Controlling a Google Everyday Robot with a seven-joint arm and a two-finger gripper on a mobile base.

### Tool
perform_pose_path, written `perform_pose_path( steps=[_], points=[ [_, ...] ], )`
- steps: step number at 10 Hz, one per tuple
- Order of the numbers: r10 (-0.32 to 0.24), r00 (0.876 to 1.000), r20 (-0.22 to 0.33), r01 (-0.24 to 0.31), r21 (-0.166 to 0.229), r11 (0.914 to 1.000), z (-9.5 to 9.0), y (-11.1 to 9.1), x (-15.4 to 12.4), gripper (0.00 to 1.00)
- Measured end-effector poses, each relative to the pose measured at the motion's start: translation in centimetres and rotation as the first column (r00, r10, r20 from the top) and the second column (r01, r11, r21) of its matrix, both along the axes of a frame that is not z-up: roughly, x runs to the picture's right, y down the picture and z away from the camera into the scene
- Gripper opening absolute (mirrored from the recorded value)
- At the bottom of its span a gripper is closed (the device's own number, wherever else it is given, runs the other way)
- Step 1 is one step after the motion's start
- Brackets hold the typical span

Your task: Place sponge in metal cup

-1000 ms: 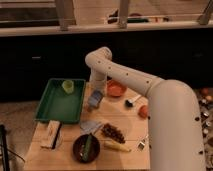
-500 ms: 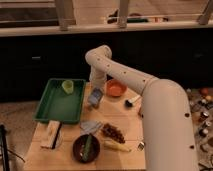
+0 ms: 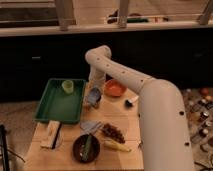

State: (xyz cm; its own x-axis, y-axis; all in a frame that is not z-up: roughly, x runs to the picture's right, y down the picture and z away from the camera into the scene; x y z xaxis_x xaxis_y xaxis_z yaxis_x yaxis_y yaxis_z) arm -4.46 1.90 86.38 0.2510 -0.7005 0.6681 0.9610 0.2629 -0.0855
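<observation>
In the camera view, the only one we have, we reach across the wooden table with the arm bent down so that the gripper hangs between the green tray and the orange bowl. The sponge shows as a blue-grey block right at the gripper's tip, and we judge it is being released there, its long axis roughly upright and a little tilted. We cannot tell how the gripper sits on it.

The relation that matters is sponge to metal cup, and here we are short: we cannot make out the metal cup with any certainty. It may be hidden under the gripper or behind the arm. The light green cup in the tray is not our target.

For room, the tray wall lies just to one side and the orange bowl just to the other, so sideways travel is tight. Toward the near edge stand a pale grey cloth, a dark cluster of food and a dark bowl.
</observation>
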Motion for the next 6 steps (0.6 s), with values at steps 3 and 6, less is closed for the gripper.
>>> perform_pose_path(
  steps=[3,6],
  points=[
    [0.004,1.000,-0.004,-0.004,-0.002,1.0000,0.38,-0.11,-0.05,0.80],
    [0.012,1.000,-0.014,-0.012,0.001,0.9999,0.55,-0.42,0.52,0.80]
  ],
)
